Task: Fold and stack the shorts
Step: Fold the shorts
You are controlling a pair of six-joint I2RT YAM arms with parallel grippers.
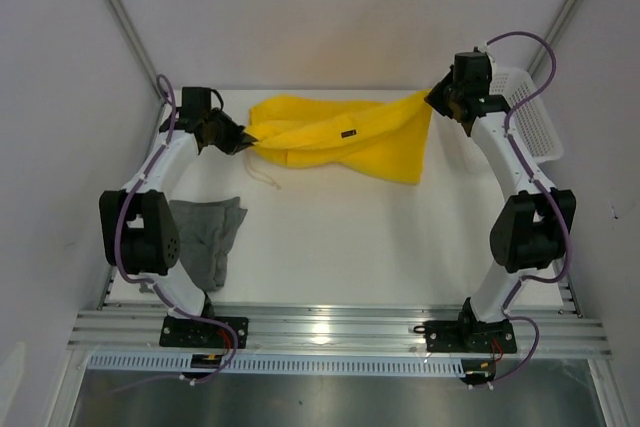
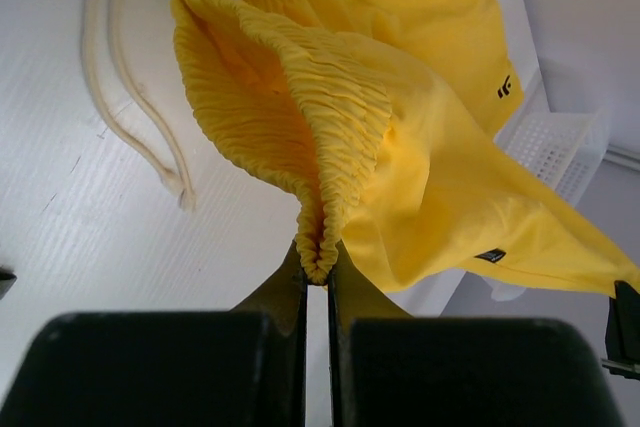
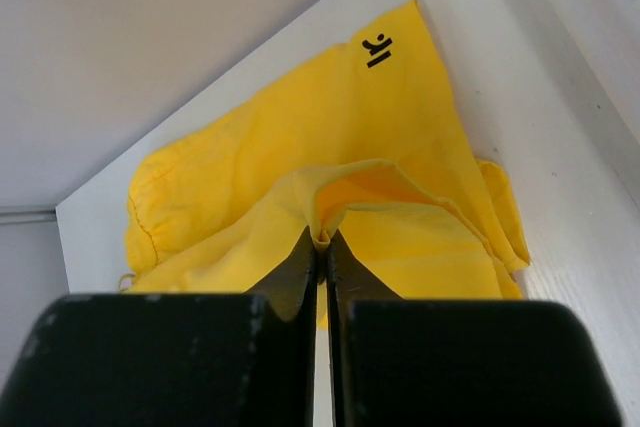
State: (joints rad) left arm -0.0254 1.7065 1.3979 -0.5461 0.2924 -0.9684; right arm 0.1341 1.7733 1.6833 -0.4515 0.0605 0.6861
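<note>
The yellow shorts [image 1: 345,135] hang stretched between my two grippers above the far part of the table. My left gripper [image 1: 247,140] is shut on the gathered elastic waistband [image 2: 318,257] at the left end. My right gripper [image 1: 437,95] is shut on a pinch of the hem [image 3: 322,239] at the right end. A pale drawstring [image 2: 140,137] dangles onto the table. Small dark tags [image 2: 490,256] show on the yellow cloth. The dark grey shorts [image 1: 210,232] lie folded on the table at the near left, beside the left arm, untouched.
A white mesh basket [image 1: 535,117] stands at the far right edge, just behind the right arm; it also shows in the left wrist view [image 2: 555,147]. White walls close in the table at the back and both sides.
</note>
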